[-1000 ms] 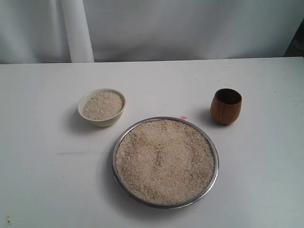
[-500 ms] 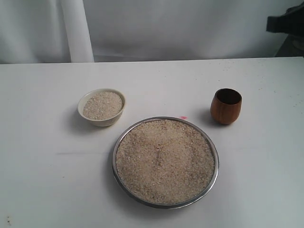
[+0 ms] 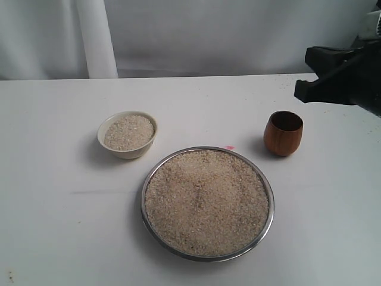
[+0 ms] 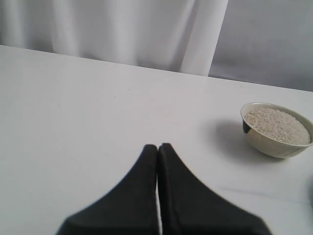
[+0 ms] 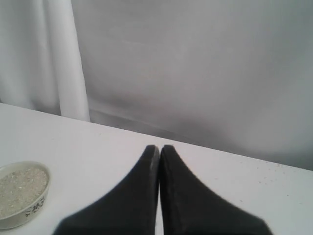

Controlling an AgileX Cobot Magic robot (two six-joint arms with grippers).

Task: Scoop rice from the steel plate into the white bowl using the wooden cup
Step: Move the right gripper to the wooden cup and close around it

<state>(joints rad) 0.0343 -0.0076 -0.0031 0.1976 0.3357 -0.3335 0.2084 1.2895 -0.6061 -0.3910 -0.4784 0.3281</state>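
Right gripper closed over a white table, with a bowl off to one side.

The two black fingers are pressed flat together along their whole inner edges, leaving only a thin seam, and they taper to rounded tips with nothing between them. Ahead of the tips the table runs to its far edge, and beyond that hangs a pale grey curtain with one rounded white fold. The bowl sits well apart from the fingers, level with their broad bases, and is partly cut off by the frame. It is filled nearly to the rim with rice. Its outer wall bears a dark marking too small to read.
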